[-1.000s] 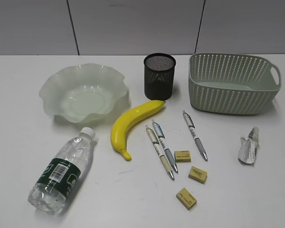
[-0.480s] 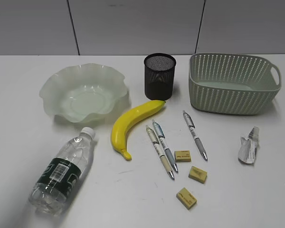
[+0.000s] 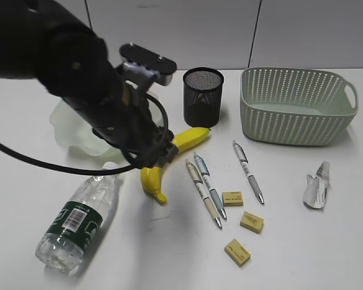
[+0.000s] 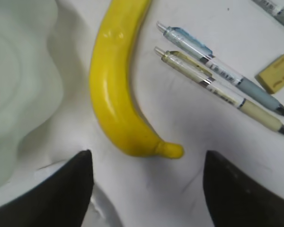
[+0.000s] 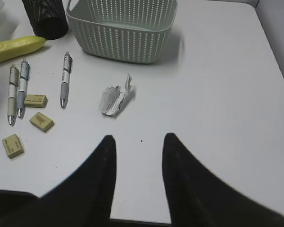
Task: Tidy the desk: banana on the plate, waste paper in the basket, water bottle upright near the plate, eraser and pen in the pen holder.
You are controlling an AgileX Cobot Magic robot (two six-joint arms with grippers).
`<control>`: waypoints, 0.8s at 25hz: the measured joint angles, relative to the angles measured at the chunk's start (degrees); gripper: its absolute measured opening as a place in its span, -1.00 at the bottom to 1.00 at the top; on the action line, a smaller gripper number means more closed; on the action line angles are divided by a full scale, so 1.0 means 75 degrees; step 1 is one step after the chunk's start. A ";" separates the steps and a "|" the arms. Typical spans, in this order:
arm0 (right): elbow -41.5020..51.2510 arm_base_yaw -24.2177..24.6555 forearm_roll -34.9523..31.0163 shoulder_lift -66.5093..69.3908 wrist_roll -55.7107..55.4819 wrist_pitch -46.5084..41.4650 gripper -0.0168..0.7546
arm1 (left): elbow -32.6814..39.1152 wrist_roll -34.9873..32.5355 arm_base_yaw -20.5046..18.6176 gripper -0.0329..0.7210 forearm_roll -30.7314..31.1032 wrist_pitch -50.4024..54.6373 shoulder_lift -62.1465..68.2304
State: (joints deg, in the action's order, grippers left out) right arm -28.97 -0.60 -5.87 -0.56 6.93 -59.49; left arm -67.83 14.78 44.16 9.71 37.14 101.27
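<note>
barcode on water bottle (image 3: 77, 221) label, no print legible

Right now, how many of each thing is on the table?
Pens: 3
Erasers: 3
Banana: 1
Water bottle: 1
Plate: 1
Pen holder: 1
Basket: 1
Waste paper: 1
Total: 12

A: What crowds the banana (image 4: 114, 90)?
B: The plate (image 4: 19, 90) on one side, two pens (image 4: 222, 82) on the other.
A: Any bare surface (image 5: 217, 85)?
B: Yes, beyond the waste paper (image 5: 114, 98).
</note>
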 joint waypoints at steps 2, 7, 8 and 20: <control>0.0000 0.0000 0.0000 0.0000 0.0000 0.0000 -0.24 | -0.0371 0.0153 0.0007 0.55 -0.0158 0.0030 0.0607; 0.0000 0.0000 0.0000 0.0000 0.0000 0.0000 -0.24 | -0.0887 0.0879 0.0014 0.57 0.0080 0.0023 0.1618; 0.0000 0.0000 0.0000 0.0000 0.0000 0.0000 -0.24 | -0.0941 0.1122 0.0014 0.57 0.0275 0.0023 0.1743; 0.0000 0.0000 0.0000 0.0000 0.0000 0.0006 -0.24 | -0.1001 0.2220 0.0007 0.34 0.1404 -0.0320 0.2548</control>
State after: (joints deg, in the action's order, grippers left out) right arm -28.97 -0.60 -5.87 -0.56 6.93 -59.45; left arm -75.34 31.42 44.21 20.24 34.75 120.38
